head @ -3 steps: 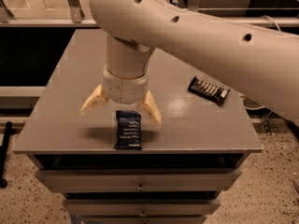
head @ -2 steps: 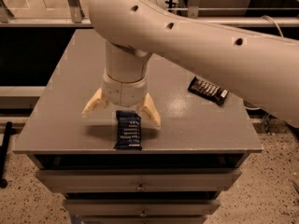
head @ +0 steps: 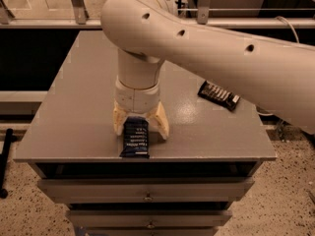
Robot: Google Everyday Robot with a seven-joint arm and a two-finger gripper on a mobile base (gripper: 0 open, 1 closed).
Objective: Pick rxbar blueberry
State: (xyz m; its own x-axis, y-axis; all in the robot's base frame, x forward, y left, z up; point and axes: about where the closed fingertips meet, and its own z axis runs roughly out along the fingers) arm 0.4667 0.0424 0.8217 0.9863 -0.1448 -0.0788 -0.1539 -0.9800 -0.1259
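Note:
The rxbar blueberry [head: 135,140], a dark navy bar with white text, lies flat near the front edge of the grey table [head: 74,112]. My gripper [head: 140,128] points straight down over the bar's far end. Its cream fingers [head: 160,126] stand on either side of that end, low at the table top, still open and close to the wrapper's edges. The bar's far end shows between the fingers. The bar rests on the table.
A black bar with white stripes [head: 219,95] lies on the table to the right, under my arm [head: 221,58]. The front table edge is just below the blue bar. Drawers [head: 147,196] sit beneath. A rail runs behind the table.
My gripper has come down over the bar's far end and its fingers have drawn in from a wide spread to close beside the wrapper. The bar has not moved.

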